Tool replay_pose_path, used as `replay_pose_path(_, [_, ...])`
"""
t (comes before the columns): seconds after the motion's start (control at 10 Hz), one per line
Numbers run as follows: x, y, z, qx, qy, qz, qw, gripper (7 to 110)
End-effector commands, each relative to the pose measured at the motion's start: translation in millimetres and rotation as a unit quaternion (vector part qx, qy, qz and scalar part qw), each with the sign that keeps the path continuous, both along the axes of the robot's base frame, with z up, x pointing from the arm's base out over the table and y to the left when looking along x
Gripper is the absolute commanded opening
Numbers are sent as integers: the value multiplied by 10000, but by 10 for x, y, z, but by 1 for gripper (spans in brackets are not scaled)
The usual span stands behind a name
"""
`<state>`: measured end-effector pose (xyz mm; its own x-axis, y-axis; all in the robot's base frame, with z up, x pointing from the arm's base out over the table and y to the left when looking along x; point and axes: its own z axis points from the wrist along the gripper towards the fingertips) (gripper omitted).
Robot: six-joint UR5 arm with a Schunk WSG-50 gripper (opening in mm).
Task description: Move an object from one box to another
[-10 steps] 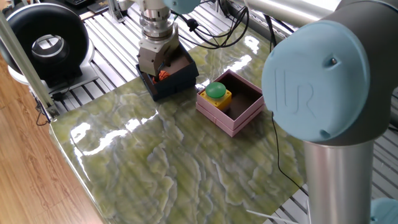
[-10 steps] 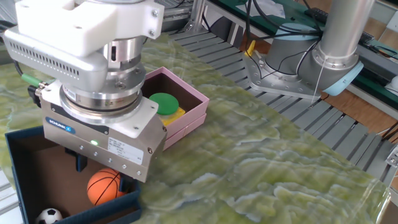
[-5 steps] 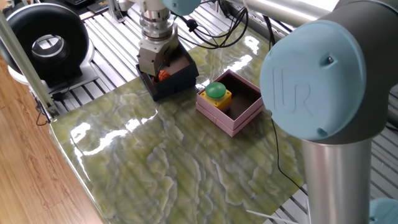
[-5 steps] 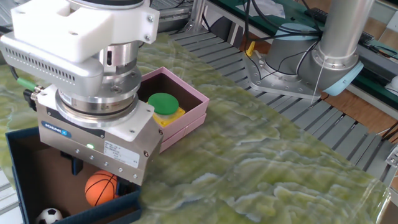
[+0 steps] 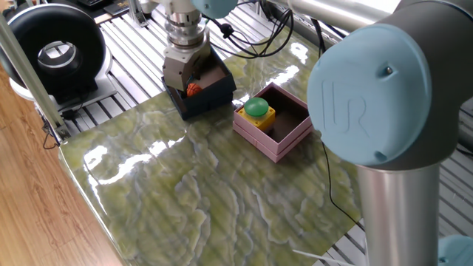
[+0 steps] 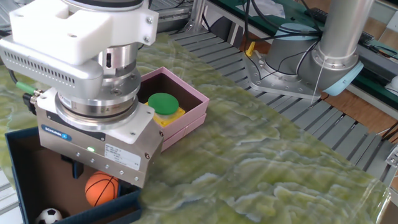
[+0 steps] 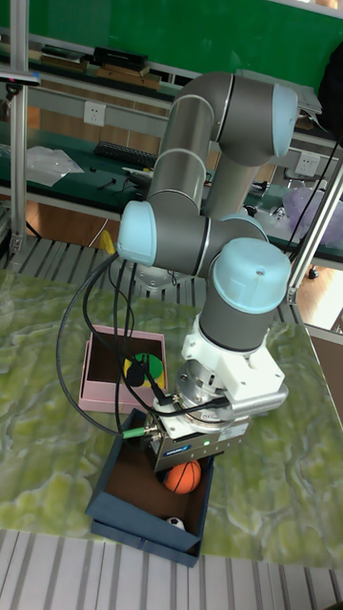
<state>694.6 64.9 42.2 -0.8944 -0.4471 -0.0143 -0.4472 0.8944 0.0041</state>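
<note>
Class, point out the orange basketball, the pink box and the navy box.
orange basketball [image 6: 101, 189]: the other fixed view, on its visible orange front.
pink box [image 5: 290, 142]: one fixed view, on its near outer wall.
navy box [image 7: 133, 536]: tall fixed view, on its front outer wall.

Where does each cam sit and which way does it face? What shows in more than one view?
One fixed view: high, behind the arm's teal elbow cap, facing down over the green marbled tabletop.
The other fixed view: low, close by the dark navy square box, looking across to the arm's base; the wrist housing fills the left side.
Tall fixed view: out in front of the table's edge, facing the whole arm.
Shared: the navy box, the pale pink square box, the small orange basketball, with the claw lowered over the ball.
</note>
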Motion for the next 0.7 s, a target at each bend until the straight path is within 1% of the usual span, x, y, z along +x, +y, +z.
replay_pose_path(0.0, [0, 89, 7, 200, 11, 164, 9997, 66])
replay_pose_path(0.3, [26, 23, -80, 131, -3, 164, 9998, 66])
replay_pose_path(0.6, [35, -44, -83, 24, -1, 141, 9999, 66])
